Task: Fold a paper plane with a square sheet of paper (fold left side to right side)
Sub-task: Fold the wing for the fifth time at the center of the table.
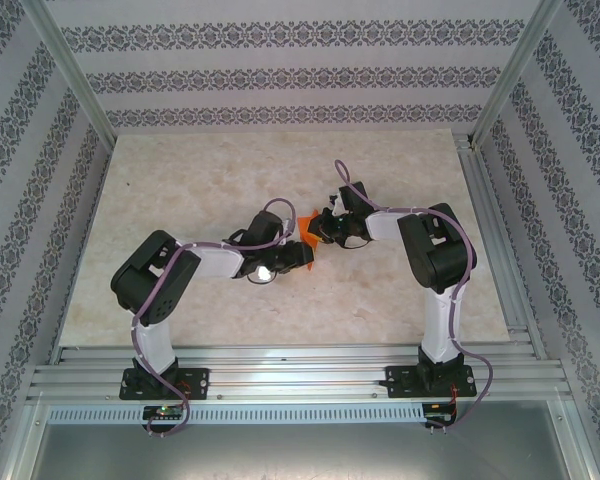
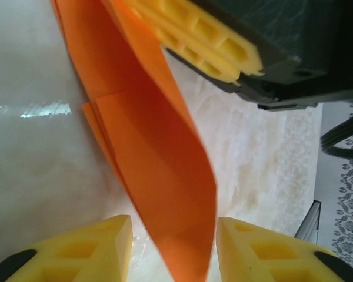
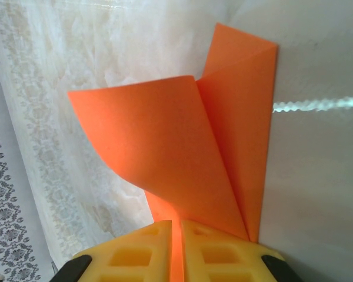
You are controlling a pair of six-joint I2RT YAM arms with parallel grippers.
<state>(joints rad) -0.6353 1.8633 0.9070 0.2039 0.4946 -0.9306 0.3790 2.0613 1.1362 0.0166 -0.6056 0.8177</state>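
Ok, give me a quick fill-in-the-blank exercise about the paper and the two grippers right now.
1. The folded sheet of paper is ____ in colour.
2. The right gripper is shut on the ____.
3. The left gripper stands ____, the paper between its fingers.
Missing words: orange; paper; open.

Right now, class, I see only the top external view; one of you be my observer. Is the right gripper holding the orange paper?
Observer: Yes. In the right wrist view the right gripper is shut on the orange paper, pinched between its yellow fingers.
Operator: And the left gripper?
Observer: Open. In the left wrist view the left gripper has its fingers either side of the paper's narrow end without pinching it.
Operator: Is the paper flat?
Observer: No. It is folded, and one flap curls away from the rest.
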